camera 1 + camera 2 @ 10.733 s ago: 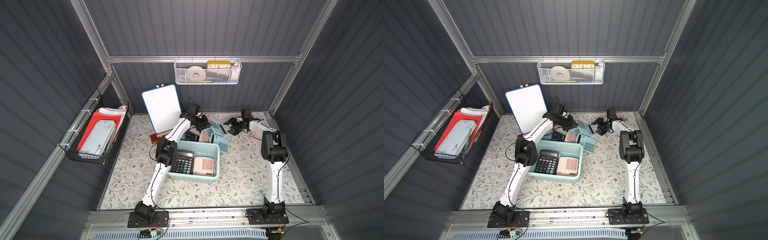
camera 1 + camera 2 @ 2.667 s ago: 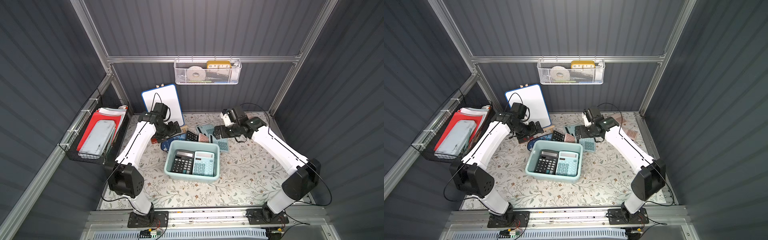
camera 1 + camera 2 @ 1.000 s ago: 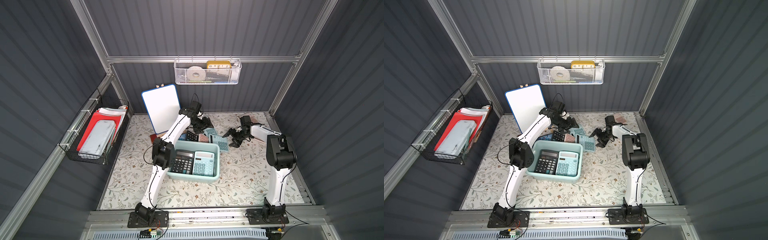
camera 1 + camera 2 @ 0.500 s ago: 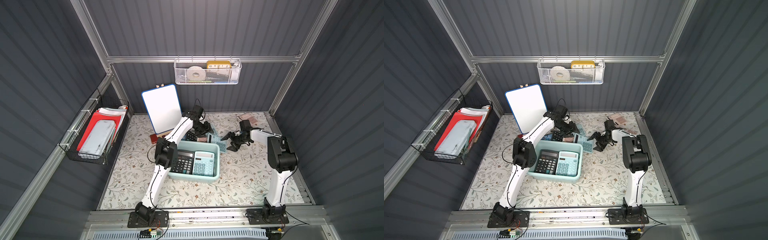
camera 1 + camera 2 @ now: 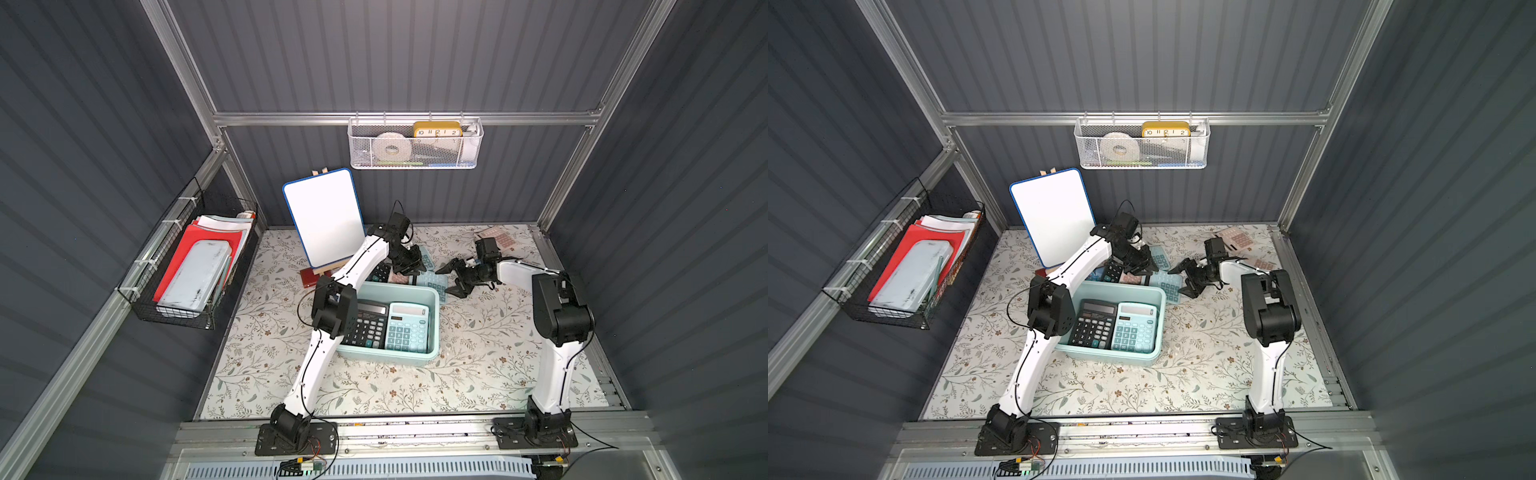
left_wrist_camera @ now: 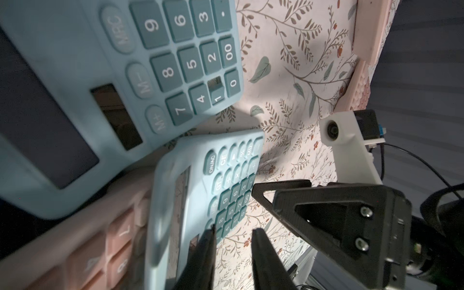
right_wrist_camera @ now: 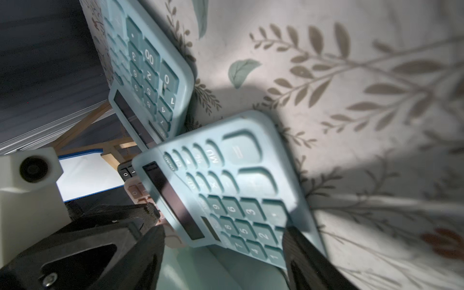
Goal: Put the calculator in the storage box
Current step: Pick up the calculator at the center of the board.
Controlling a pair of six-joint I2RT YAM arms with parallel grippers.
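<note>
The pale teal plastic calculator (image 7: 226,180) lies tilted outside the mint-teal plastic storage box (image 5: 386,360), seemingly propped on its far rim, so the right gripper (image 7: 222,229) straddles it wide open, likely for lifting, while the left gripper (image 6: 234,228), jaws nearly together at its edge, perhaps steadies it, though I cannot tell whether it grips.

Nobody's real office, this one: it's a robot lab cell dressed up as a desk corner. Ribbed dark grey panels (image 5: 374,54) box it in on three sides, held by a bare aluminium frame (image 5: 399,118). The left arm (image 5: 309,365) and right arm (image 5: 555,374) are bolted to a metal rail (image 5: 415,432) along the front edge. The office bit is all props: a floral mat (image 5: 478,353), a whiteboard (image 5: 326,216) on a little easel, and a white mesh basket (image 5: 415,156) with a tape roll (image 5: 388,145) and a yellow clock (image 5: 437,129). There's also a black wire basket (image 5: 178,313) stuffed with red folders (image 5: 195,249), and a light-blue calculator (image 5: 407,328).
</note>
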